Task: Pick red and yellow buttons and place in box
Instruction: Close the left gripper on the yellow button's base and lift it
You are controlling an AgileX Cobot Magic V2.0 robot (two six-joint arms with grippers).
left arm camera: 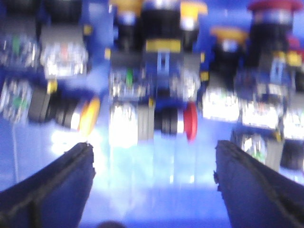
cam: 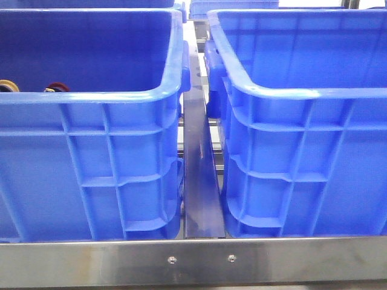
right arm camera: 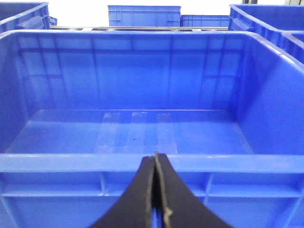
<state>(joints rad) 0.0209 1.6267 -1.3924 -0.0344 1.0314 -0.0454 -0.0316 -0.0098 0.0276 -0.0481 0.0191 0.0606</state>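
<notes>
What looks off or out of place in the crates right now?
Nothing is clearly wrong. The buttons lie jumbled, a red button and a yellow button on their sides, below the open left gripper. The right gripper is shut, facing a bare box.

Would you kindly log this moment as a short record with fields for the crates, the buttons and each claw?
left crate: holds buttons; only two caps peek over the front rim in the front view
right crate: interior bare in the right wrist view
red button: lying on its side among blurred switch bodies
yellow button: on its side, beside the red one's cluster
left claw: open, above the buttons, holding nothing
right claw: shut, empty, outside the right crate's near wall
</notes>
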